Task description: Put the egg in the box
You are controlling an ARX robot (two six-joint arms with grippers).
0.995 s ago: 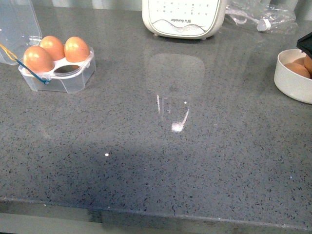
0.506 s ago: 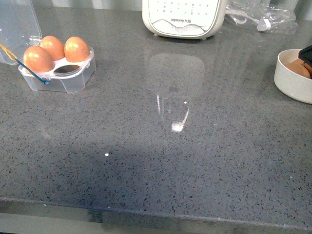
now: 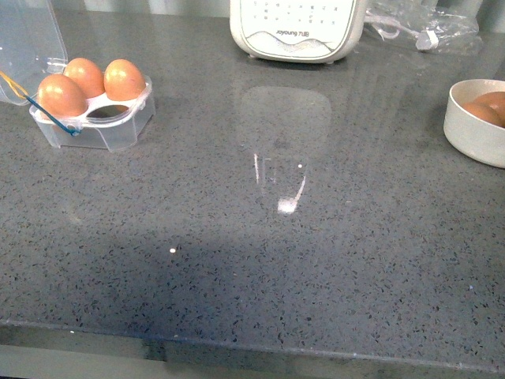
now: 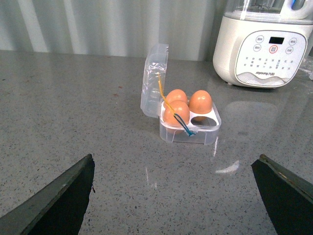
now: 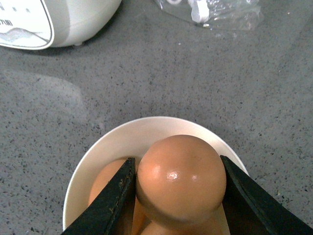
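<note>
The left end effector (image 4: 174, 159) is spread wide. Its two dark, wedge-shaped fingers (image 4: 63, 193) stand far apart above the desk (image 3: 276, 260) and neither holds nor touches anything. The right end effector (image 5: 176, 157) is pinching the egg (image 5: 181, 178): its flat black fingers (image 5: 115, 200) press against the shell from both sides. The egg is held over the bowl (image 5: 127, 134), above the other eggs lying there. Its shell is smooth, orange-brown and glossy, with a small bright highlight. Neither end effector appears in the front view.

The desk is a grey stone-like slab, finely speckled and polished enough to mirror things dimly.

In the upper left of the front view sits the box (image 3: 91, 118), a small carton of thin clear plastic with rounded corners. Its hinged lid (image 3: 28, 39) is open and stands upright. Three orange-brown eggs fill three of the four cups, and the cup nearest the frame's centre is empty (image 3: 110, 112). A yellow and blue band (image 3: 47, 110) crosses the box's near-left corner.

At the top centre stands a white, glossy kitchen appliance (image 3: 296, 28) with rounded sides and a printed button panel. To its right, in the upper right corner, lies a crinkled clear plastic bag (image 3: 426, 24).

At the right edge is the bowl (image 3: 465, 130), round, matte white and thick-rimmed, with eggs showing inside.
</note>
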